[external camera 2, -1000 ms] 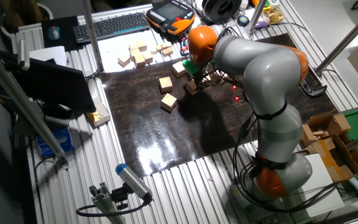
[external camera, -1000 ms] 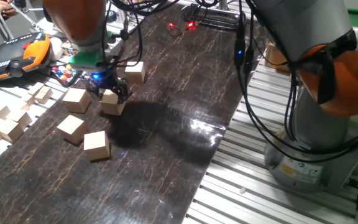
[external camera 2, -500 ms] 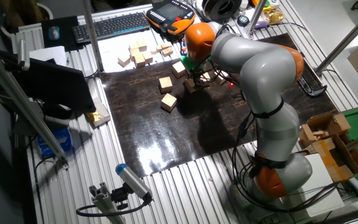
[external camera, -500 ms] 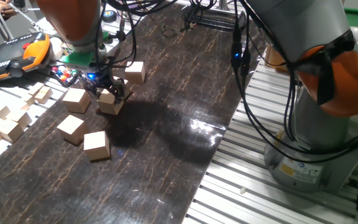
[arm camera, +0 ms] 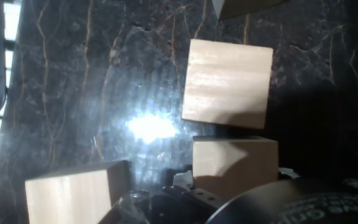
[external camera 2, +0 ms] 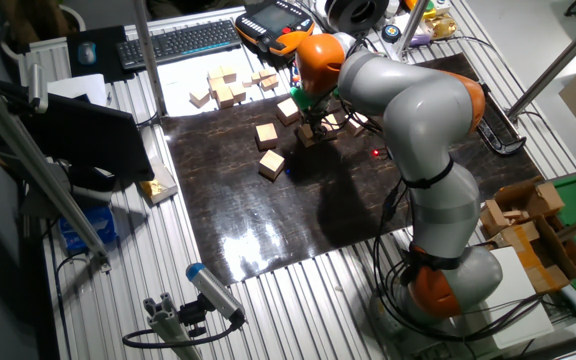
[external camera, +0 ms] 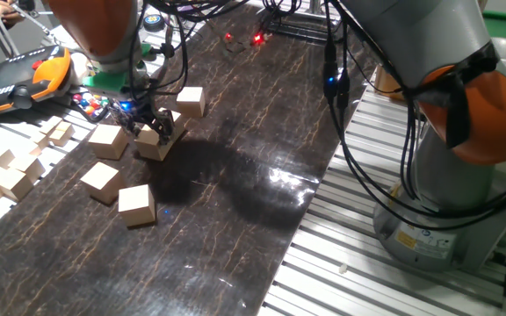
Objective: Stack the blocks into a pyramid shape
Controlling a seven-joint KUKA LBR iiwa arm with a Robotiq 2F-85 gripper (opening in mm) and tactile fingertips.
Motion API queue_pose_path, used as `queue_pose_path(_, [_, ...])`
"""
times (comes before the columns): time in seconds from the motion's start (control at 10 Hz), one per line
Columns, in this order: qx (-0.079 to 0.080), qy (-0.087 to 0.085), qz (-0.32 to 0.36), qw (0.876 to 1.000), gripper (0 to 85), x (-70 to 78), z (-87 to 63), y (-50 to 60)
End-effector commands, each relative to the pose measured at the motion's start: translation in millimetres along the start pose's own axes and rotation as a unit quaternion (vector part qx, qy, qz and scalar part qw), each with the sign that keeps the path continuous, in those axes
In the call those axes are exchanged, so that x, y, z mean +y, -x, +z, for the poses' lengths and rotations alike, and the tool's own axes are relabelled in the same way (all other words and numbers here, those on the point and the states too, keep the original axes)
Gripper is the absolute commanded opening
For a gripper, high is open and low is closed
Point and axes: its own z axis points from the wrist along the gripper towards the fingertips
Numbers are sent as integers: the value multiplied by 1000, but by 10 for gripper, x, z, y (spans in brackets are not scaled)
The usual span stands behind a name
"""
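While one tan block (external camera: 155, 142) sits between its fingers, the end effector (external camera: 150, 128) grips it on the dark desk (external camera: 235, 175); five more blocks (external camera: 136, 204) lie scattered nearby, unstacked, beside paler wooden pieces (external camera: 11, 174).

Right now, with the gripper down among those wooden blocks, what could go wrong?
The gripper sits on one block with another block close beside it, so a finger could nudge the neighbour. In the hand view the block under the hand looks off-centre, so it may twist or slip. No tier is built yet; misplacement would compound.
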Motion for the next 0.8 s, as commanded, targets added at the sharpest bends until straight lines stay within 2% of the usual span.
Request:
queue_pose_path(0.0, [1,0,0,1000,7,8,-1,12])
queue_pose_path(0.7, [1,-2,-1,1000,7,27,32,41])
